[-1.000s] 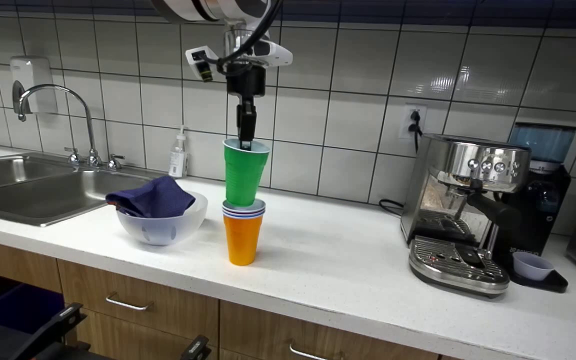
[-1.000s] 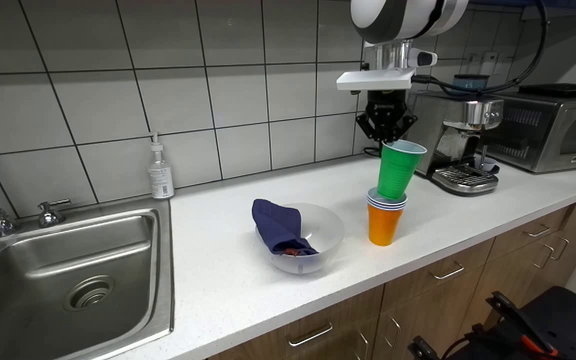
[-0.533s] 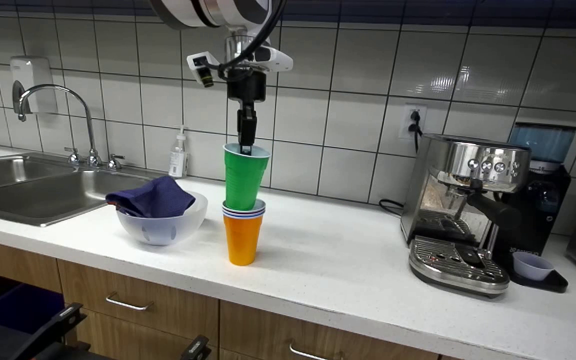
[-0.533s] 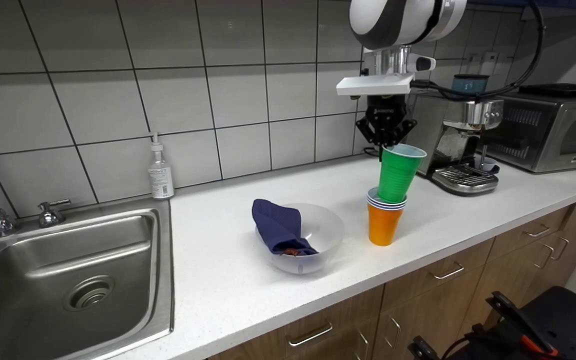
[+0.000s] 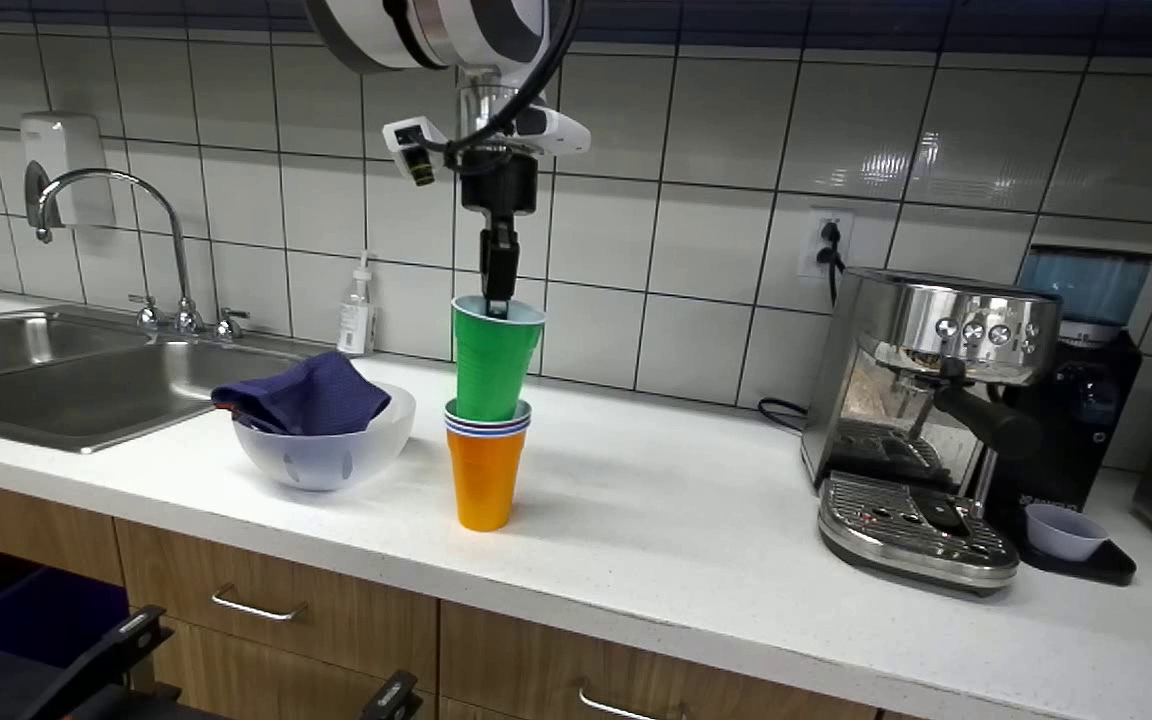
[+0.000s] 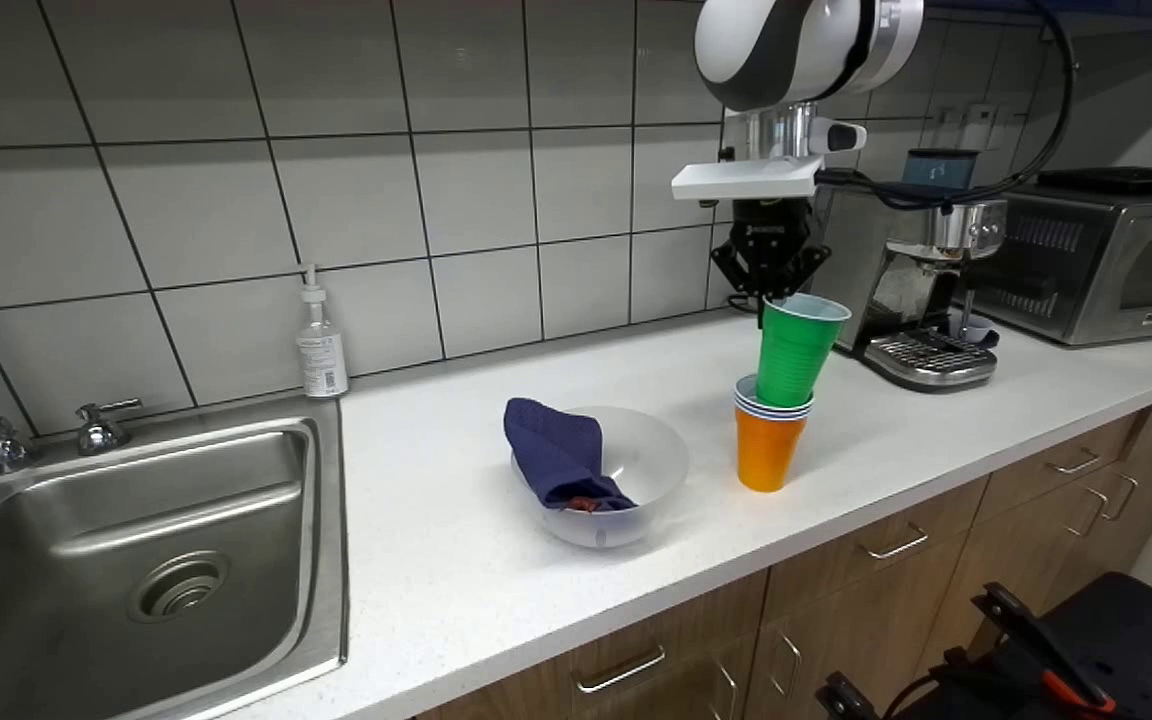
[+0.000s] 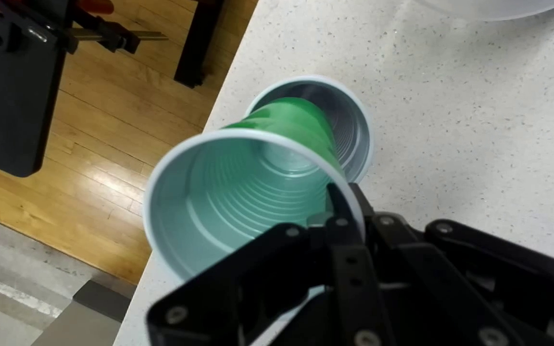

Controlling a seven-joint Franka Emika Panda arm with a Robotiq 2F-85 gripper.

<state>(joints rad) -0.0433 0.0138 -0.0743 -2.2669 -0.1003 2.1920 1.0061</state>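
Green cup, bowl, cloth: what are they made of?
Green cup: likely thin plastic, semi-gloss; soft sheen, ribbed wall.
Bowl: probably plastic, glass possible; frosted, translucent wall.
Cloth: fabric, likely woven, matte; soft folds, faint grid texture.

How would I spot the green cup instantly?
On the white counter, between the sink and coffee machine, stands an orange cup stack. At its mouth, the black pincer holds the green cup by the rim. Unlike the upright stack, it's green and tilted.

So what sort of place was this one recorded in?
A kitchen, perhaps a shared one such as an office break room: there's a steel sink, an espresso machine and a wall-mounted dispenser.
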